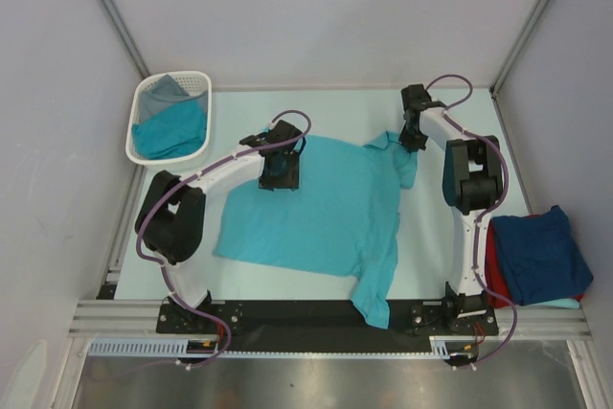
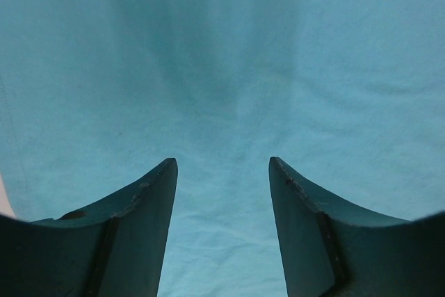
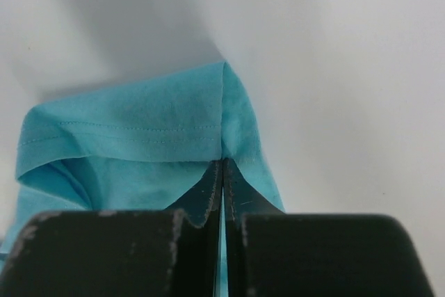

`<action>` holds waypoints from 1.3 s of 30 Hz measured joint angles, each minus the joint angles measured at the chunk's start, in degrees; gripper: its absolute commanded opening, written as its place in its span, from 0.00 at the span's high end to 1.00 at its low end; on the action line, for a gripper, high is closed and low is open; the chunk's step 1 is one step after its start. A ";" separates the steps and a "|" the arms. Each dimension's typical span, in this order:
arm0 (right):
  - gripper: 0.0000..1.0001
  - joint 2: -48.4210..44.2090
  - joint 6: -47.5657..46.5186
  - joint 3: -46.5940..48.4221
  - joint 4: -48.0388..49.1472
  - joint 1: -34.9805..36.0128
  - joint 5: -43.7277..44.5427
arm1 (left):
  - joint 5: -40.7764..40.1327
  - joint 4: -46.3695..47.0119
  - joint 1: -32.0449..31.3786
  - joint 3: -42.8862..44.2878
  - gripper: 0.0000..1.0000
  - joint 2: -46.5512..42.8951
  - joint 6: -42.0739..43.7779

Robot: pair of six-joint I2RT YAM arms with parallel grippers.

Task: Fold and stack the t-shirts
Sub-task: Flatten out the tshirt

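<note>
— Where is the teal t-shirt (image 1: 316, 208)?
— It lies flat mid-counter (image 1: 421, 265), the soft knit faintly wrinkled, with one sleeve reaching the near edge.
— And the left tool (image 2: 222, 165)?
— Its fingers stand spread above smooth cloth near the shirt's far left.
— The right tool (image 3: 222, 166)?
— It pinches a stitched, doubled sleeve hem toward the far right corner.
— Others?
— A folded navy t-shirt (image 1: 536, 251) sits at the near right corner.
</note>
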 measured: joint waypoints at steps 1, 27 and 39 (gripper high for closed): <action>1.00 0.13 0.07 0.20 -0.07 -0.11 -0.02 | 0.00 0.00 -0.11 0.00 0.39 0.00 -0.02; 1.00 21.77 0.24 41.53 -11.13 -2.71 1.05 | 0.02 -3.08 -1.11 0.07 0.41 0.15 0.00; 1.00 26.05 0.26 45.64 -9.77 -7.34 -5.42 | 0.46 -4.52 -1.11 1.49 0.43 3.15 0.04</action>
